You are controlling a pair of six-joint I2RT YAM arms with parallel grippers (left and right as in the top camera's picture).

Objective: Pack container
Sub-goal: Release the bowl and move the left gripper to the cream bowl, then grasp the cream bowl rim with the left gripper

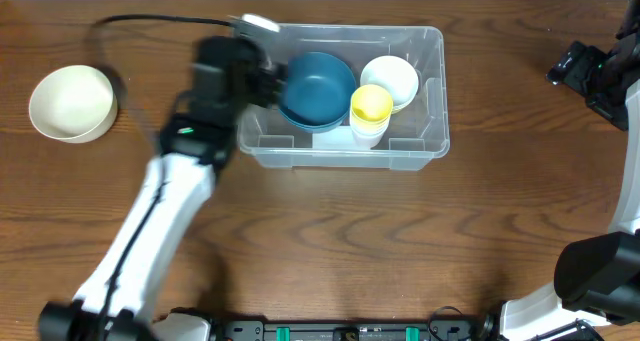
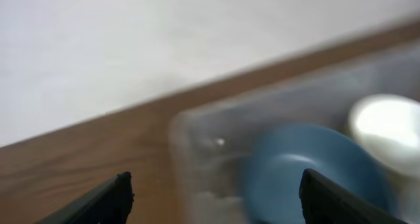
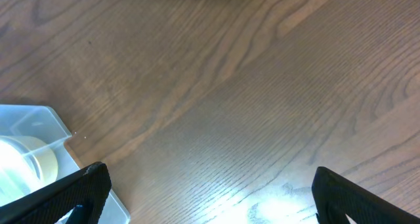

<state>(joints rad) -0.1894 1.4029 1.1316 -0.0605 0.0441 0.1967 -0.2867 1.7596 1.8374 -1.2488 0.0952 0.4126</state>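
At the far left a cream bowl (image 1: 72, 103) is sitting alone on the wooden table (image 1: 330, 251), well apart from everything else and not yet packed. Next to it the left arm is stretching over the left end of the container (image 1: 340, 159). The overhead view is blurring it, but the wrist view is showing the left gripper (image 2: 215, 184) with its fingers spread wide and nothing between them. The claw is released and moving fast, high above the bin's left end.

The container is lying in the middle of the table, toward the far edge. The blue bowl is resting in its left half, a yellow cup (image 1: 371, 105) is standing near the front wall, and a white bowl (image 1: 392, 79) is sitting just behind the cup at the right. At the far right the right gripper (image 3: 210, 184) is hovering over bare wood beside the container's corner — jaws wide, holding nothing.

The step in hand is looking like the empty left arm's move to the cream bowl. The next move is probably calling for the left arm to go left and down. It would then be reaching for the cream bowl — likely a pinch on its rim — and nesting it where room is remaining.
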